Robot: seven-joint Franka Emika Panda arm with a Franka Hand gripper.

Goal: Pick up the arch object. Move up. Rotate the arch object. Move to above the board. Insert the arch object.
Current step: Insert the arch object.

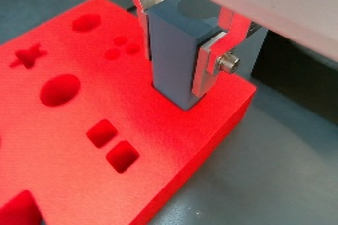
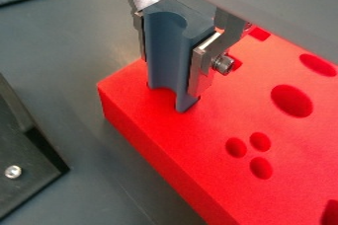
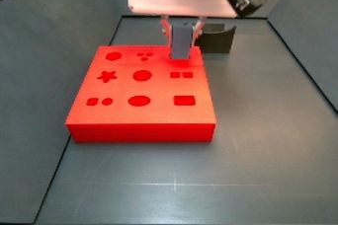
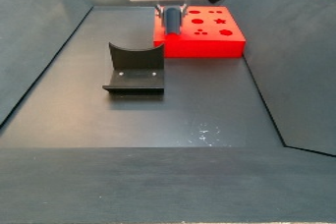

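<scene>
The arch object (image 1: 175, 71) is a slim blue-grey block with a curved groove along its length. It stands upright, and my gripper (image 1: 181, 39) is shut on its two sides. Its lower end meets the top of the red board (image 1: 79, 120) close to a corner; how deep it sits there does not show. Another wrist view has the same hold: arch object (image 2: 168, 56), gripper (image 2: 176, 41), board (image 2: 258, 106). In both side views the gripper (image 3: 181, 30) (image 4: 168, 13) hangs over the board's edge (image 3: 138, 113) (image 4: 207, 39) with the arch object (image 3: 181, 41) (image 4: 170, 21) under it.
The board's top carries darker cut-outs: a star, circles, squares, a rectangle. The dark fixture (image 4: 132, 68) stands on the grey floor beside the board, and its base plate (image 2: 20, 165) shows in a wrist view. Sloped dark walls bound the floor.
</scene>
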